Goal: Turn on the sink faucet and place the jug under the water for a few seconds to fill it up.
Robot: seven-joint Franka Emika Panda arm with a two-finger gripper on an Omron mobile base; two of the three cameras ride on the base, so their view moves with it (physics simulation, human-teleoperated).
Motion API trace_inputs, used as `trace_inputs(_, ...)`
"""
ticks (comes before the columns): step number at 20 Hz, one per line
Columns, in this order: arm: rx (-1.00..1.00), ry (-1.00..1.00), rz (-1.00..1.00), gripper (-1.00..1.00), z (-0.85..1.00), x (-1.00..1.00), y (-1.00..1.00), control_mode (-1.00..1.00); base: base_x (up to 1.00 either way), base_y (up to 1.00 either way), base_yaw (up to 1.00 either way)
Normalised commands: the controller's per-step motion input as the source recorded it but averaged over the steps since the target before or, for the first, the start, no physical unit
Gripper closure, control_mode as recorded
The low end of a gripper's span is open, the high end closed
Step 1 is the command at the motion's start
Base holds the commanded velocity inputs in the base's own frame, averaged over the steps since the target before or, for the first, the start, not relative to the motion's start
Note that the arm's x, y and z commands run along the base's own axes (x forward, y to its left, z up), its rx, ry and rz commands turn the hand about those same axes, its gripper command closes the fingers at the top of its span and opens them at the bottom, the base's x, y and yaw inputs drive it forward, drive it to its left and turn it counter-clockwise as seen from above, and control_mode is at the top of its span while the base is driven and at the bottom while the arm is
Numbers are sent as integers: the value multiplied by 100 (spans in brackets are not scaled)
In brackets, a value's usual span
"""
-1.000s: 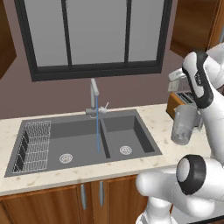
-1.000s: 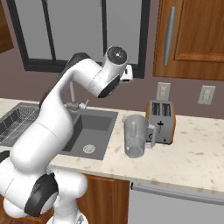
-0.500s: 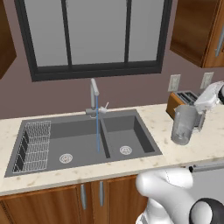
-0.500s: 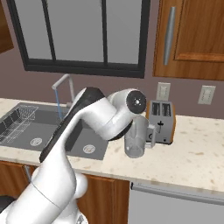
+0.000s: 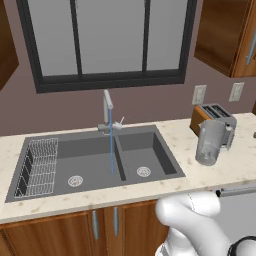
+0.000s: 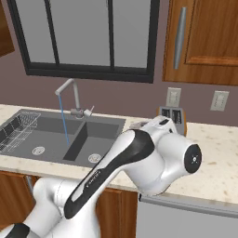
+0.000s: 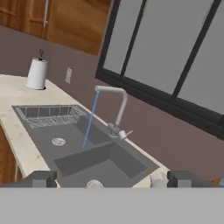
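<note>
1. The worktop [image 5: 175, 137] is pale speckled stone and runs under a dark-framed window [image 5: 110, 45].
2. The sink [image 5: 60, 150] is set into it, with a wire rack [image 5: 40, 167] in the left basin.
3. The sink faucet [image 5: 108, 107] stands behind the divider; the water [image 5: 111, 145] falls as a thin blue stream into the left basin just beside the divider.
4. The toaster [image 5: 212, 117] sits to the right against the wall.
5. The jug [image 5: 209, 142] stands upright on the worktop just in front of the toaster, well apart from the stream.
6. The tool [image 7: 111, 179] shows two dark fingertips [image 7: 41, 178] spread wide apart with nothing between them, released, looking over the sink.
</note>
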Motion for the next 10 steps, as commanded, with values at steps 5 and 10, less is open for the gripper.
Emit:
trace_inputs(5, -1, -7, 18, -100, -67, -2, -51, -100, 0, 0, 0)
trace_inputs(10, 0, -2, 15, -100, -43, 33, -36, -100, 0, 0, 0)
